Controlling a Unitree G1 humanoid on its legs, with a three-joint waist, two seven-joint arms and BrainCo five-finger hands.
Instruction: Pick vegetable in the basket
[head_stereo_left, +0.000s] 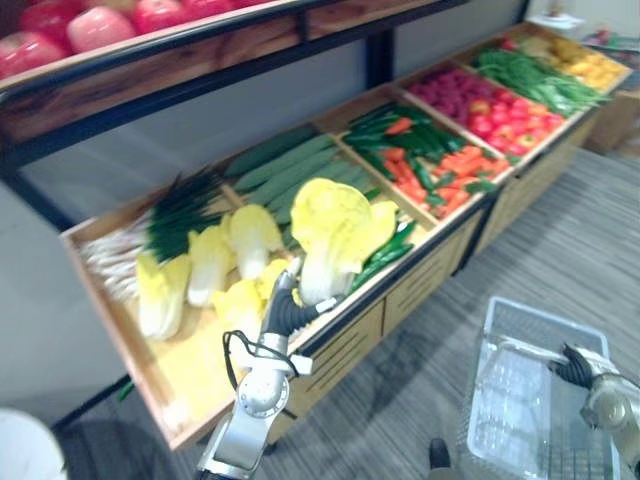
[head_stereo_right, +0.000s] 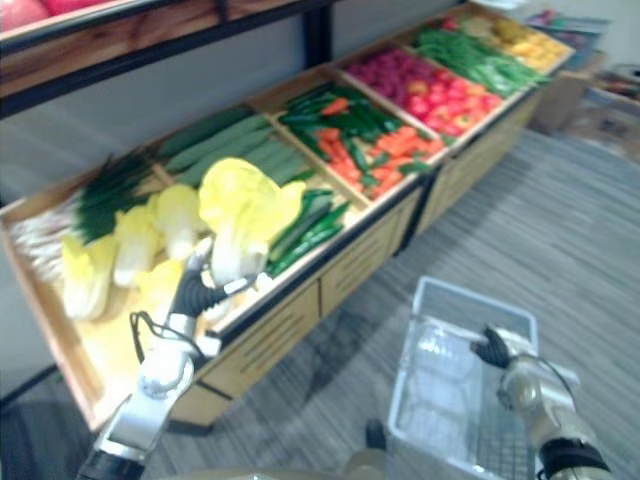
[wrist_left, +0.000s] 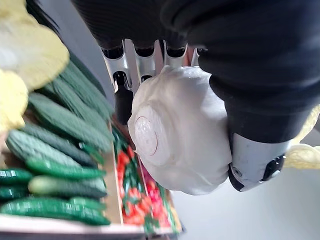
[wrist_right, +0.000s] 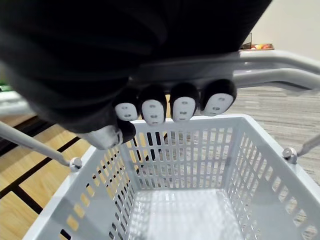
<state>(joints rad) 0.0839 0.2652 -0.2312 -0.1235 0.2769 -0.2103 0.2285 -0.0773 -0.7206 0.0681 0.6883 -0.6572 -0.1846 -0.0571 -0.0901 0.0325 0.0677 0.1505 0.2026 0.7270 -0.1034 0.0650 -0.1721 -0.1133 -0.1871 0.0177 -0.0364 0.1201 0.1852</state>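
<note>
The left robot hand (head_stereo_left: 284, 303) is wrapped around the white stem end of a pale yellow cabbage (head_stereo_left: 335, 232). Its fingers are on one side and its thumb on the other, as its own wrist view shows. The cabbage stands upright with its leaves fanning out above the hand. Gripping the firm base rather than the loose leaves probably keeps the head from tearing or slipping. It is held over the front edge of the wooden display stand (head_stereo_left: 120, 330), just beside the other cabbages (head_stereo_left: 208, 262) that lie in the same compartment. The cucumbers (head_stereo_left: 290, 165) fill the next compartment along. The cut face of the stem touches nothing, so the head appears to be lifted free of the pile.

The right robot hand (wrist_right: 172, 106) is clenched around the handle (wrist_right: 272, 67) of the grey plastic basket (wrist_right: 185, 157) and carries it over the floor (head_stereo_left: 560, 250), well apart from the stand and lower than it. The basket's mouth faces up and its bottom is bare, so the vegetable has not yet gone in. Holding the basket out to the robot's right leaves an open drop zone. The likely next need is to bring the cabbage across over that opening and lower it before letting go, since a head this bulky could bounce off the rim
</note>
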